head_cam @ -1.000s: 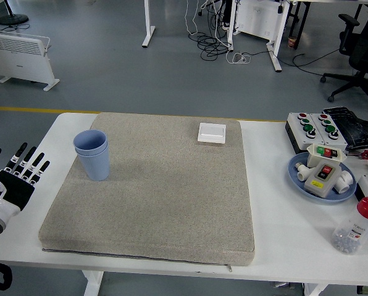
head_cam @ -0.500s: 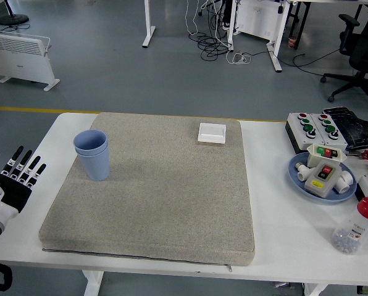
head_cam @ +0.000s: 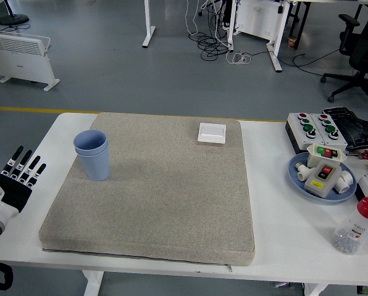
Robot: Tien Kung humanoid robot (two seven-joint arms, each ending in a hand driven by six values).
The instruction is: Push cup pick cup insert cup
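2 nested cups upright on mat; left hand spread, apart.

Grey floor w/ a yellow line running just beyond the white table. White panel heater far left. White desk legs at back, cables tangled on the floor. Black office chair top right.

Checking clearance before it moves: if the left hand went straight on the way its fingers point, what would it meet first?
Probably nothing: the left hand points up-right, passing left of the blue cups; depth unclear.
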